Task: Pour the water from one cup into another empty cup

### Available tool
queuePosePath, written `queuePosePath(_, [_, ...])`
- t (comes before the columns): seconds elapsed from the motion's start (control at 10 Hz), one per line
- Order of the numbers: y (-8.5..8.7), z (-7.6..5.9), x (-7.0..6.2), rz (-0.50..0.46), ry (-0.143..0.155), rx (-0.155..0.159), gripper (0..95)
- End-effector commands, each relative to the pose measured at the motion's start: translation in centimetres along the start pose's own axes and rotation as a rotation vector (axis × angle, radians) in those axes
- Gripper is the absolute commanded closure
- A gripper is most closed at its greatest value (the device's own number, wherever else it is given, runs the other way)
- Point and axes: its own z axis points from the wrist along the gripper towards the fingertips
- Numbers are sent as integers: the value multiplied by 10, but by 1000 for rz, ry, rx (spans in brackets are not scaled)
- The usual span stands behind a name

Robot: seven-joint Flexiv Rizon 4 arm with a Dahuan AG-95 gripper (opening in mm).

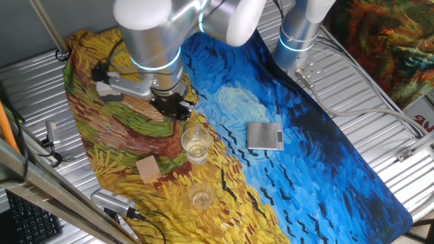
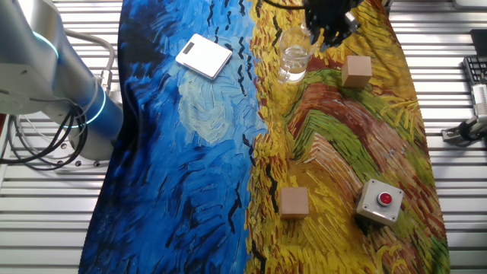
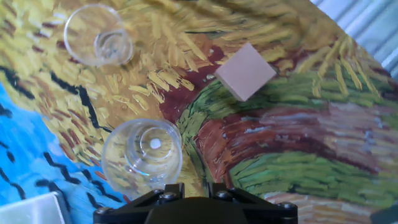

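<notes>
- Here, the taller cup (image 1: 196, 144) is seen upright on the painted cloth (image 1: 325, 149), clear-walled, with pale glints low inside; water cannot be told apart for certain.
- The shorter cup (image 1: 201, 196) is stood apart from it, nearer the cloth's edge, beside a wooden block (image 1: 148, 167).
- The gripper (image 1: 172, 107) is held well above the taller cup, not touching; its grip is empty.

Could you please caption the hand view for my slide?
Gripper above the taller cup; smaller cup and wooden block beyond, on painted cloth.
</notes>
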Motion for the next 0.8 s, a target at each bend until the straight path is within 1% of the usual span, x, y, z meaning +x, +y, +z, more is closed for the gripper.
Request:
queuePosePath(0.1, [5,-14,4,94,-12,-5,760])
queuePosePath(0.3, [8,-22,6,109,-6,-1,760])
queuePosePath(0.5, [9,-24,6,107,-7,6,760])
queuePosePath(0.8, [9,-25,7,97,-11,4,760])
